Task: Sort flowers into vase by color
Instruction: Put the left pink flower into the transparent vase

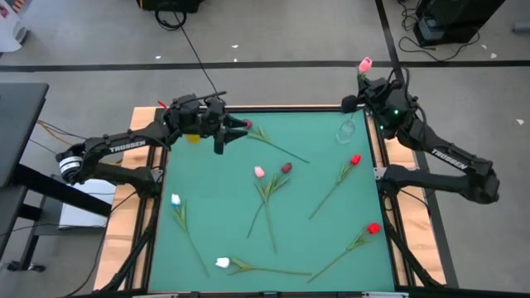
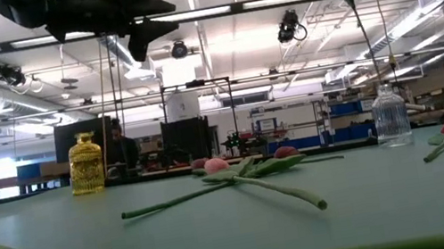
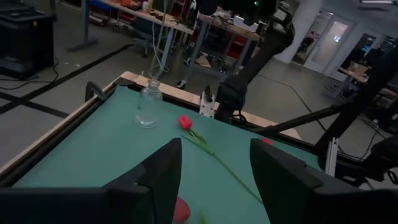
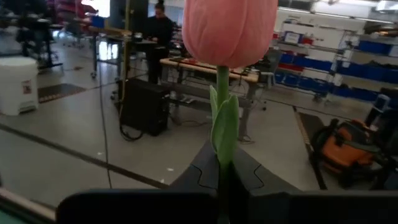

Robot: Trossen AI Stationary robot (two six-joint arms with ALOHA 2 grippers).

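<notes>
My right gripper (image 1: 358, 93) hangs over the table's far right corner, shut on a pink tulip (image 1: 365, 64) whose bud (image 4: 230, 28) points away from the fingers. A clear glass vase (image 1: 346, 130) stands on the mat just near of it. My left gripper (image 1: 227, 137) is open and raised above the far left part of the mat, beside a yellow vase (image 1: 193, 136) and touching nothing. A dark red tulip (image 1: 246, 125) lies on the mat close to it. Pink (image 1: 258, 171), dark red (image 1: 286, 167), red (image 1: 355, 160) (image 1: 373, 228) and white (image 1: 222, 262) (image 1: 175, 199) tulips lie flat on the mat. My right gripper pinches the pink tulip's green stem (image 4: 222, 163) between its two fingers, a short way below the bud and its leaf. The stem runs out past the fingertips and the bud stands clear of everything. The tulip is lifted off the table.
The green mat (image 1: 207, 178) has wooden borders, and arm mounts stand at its left and right edges. In the low view the yellow vase (image 2: 86, 163) and the clear vase (image 2: 391, 116) stand far back. A person (image 4: 160, 25) is at benches in the room beyond.
</notes>
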